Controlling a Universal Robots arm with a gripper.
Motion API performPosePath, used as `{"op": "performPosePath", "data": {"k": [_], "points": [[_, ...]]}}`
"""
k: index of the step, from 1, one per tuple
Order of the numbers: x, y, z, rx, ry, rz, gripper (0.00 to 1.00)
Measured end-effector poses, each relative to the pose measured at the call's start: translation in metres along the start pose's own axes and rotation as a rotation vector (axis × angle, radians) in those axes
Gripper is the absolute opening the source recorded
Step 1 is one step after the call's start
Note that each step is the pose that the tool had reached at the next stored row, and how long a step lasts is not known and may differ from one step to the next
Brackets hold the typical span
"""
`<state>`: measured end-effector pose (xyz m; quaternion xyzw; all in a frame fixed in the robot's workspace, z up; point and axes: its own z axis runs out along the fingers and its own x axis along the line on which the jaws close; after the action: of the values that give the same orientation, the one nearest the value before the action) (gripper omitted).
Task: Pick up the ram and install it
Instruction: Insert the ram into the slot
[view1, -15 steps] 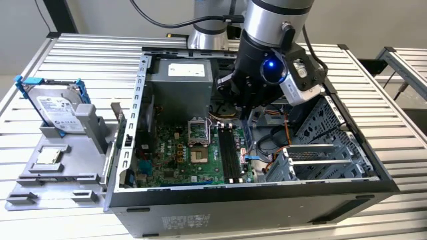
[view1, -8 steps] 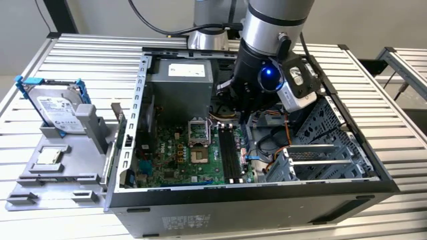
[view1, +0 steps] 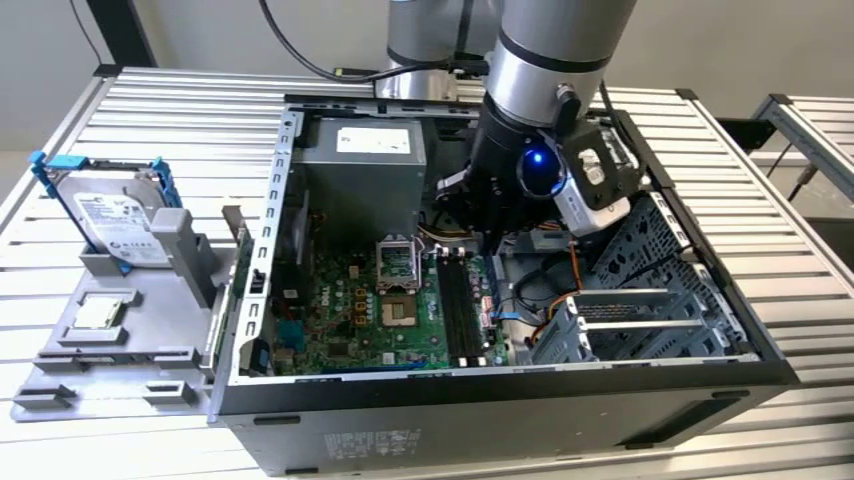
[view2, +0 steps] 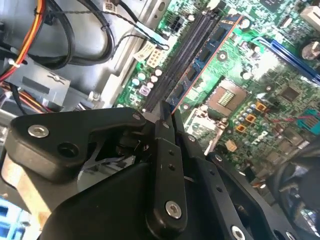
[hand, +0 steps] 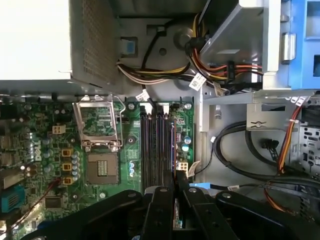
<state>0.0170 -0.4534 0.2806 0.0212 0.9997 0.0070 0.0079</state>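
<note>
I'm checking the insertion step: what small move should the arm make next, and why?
Probably ease straight down. The gripper holds the ram, jaws shut, its edge parallel to the black slots and close over them; whether it has entered one I cannot tell.

Matt black end effector (hand: 174, 178)

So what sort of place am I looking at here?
Probably a robotics lab bench for computer assembly: a robot arm reaches into an open computer case on a slatted metal table, with a hard drive parked in a grey fixture beside it.
</note>
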Motion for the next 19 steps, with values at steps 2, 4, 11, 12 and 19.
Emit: {"op": "performPosePath", "data": {"k": [2,4,11,12,19], "points": [[-0.0014,0.0000,0.0037,0.0002,-0.0002,0.014,0.00],[-0.0014,-0.0001,0.0075,0.0006,-0.0007,0.044,0.00],[-0.0011,-0.0001,0.0197,-0.0002,0.0001,-0.010,0.00],[-0.0009,-0.0001,0.0214,-0.0003,0.0003,-0.024,0.00],[0.0005,-0.0004,0.0343,-0.0003,0.0004,-0.025,0.00]]}}
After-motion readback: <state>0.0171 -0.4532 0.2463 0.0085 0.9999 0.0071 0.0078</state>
